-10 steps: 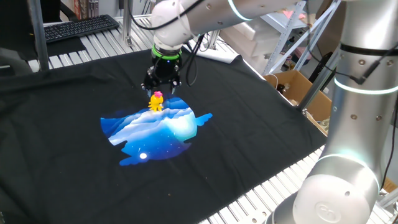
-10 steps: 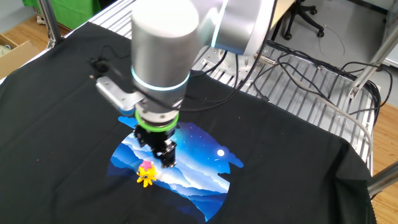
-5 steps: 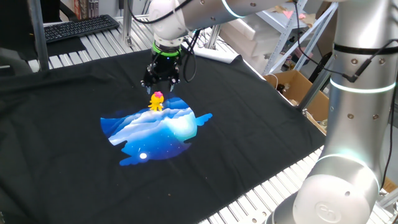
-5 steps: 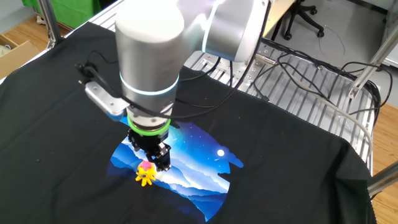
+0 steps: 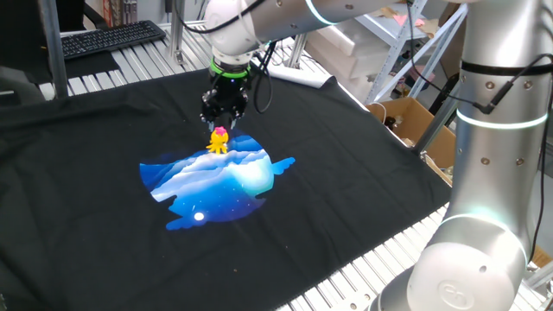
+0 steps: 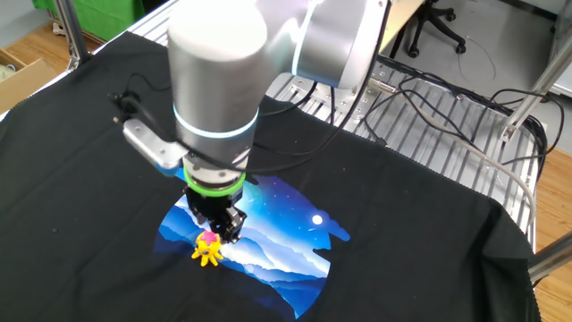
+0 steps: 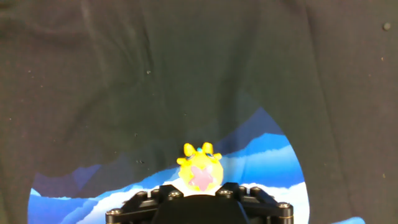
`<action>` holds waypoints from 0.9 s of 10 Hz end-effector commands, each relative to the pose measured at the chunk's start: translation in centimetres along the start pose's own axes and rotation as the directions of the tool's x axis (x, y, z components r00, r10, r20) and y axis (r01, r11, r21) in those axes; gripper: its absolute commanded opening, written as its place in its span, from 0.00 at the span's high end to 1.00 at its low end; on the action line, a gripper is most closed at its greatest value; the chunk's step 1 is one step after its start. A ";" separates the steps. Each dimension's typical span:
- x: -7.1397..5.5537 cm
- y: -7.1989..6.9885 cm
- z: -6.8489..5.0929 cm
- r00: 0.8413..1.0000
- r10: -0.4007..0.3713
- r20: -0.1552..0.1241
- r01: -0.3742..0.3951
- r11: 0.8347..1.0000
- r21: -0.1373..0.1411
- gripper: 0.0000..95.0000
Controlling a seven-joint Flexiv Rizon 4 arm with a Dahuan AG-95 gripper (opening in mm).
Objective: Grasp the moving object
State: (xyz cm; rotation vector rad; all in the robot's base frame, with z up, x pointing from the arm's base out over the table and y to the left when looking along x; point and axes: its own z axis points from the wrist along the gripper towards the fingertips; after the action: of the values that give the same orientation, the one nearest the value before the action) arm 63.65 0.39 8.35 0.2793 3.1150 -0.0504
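Since half a second ago the silver robot arm (image 5: 484, 130) has shifted only slightly, bringing its black two-finger gripper (image 5: 222, 122) a little closer over the toy, while the toy itself sits where it did. Beneath the gripper spreads the black cloth (image 5: 363, 173) that covers the slatted metal table (image 5: 121, 65), and on that cloth, below and to one side of the gripper, lies the large blue-and-white printed patch (image 5: 220, 186). In the other fixed view the gripper (image 6: 217, 229) hangs from a green-ringed wrist directly above the near edge of the same patch (image 6: 277, 241). The tiny yellow toy figure with a pink top (image 5: 219, 141) stands on the patch's edge just under the fingertips; the other fixed view shows it (image 6: 207, 249) right at the tips as well. In the hand view the toy (image 7: 200, 172) appears just ahead of the black gripper body (image 7: 199, 205), centred on it, upright on the printed patch (image 7: 267, 162). The jaws are about half open; they are not seen pinching the toy.
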 end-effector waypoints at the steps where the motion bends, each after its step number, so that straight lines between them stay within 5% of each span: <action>1: 0.1 0.0 -0.2 1.000 0.027 0.002 -0.027 1.000 -0.001 0.60; 6: 0.1 0.0 -0.2 0.998 0.058 0.007 -0.058 0.998 -0.016 0.60; 7: 0.1 0.0 -0.2 0.998 0.057 0.009 -0.057 0.998 -0.014 0.40; 9: -1.1 0.1 0.3 0.998 0.058 0.010 -0.058 0.998 -0.012 0.40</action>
State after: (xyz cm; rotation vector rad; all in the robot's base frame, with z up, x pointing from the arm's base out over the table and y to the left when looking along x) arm 64.93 0.46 7.96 0.3658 3.0958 -0.0290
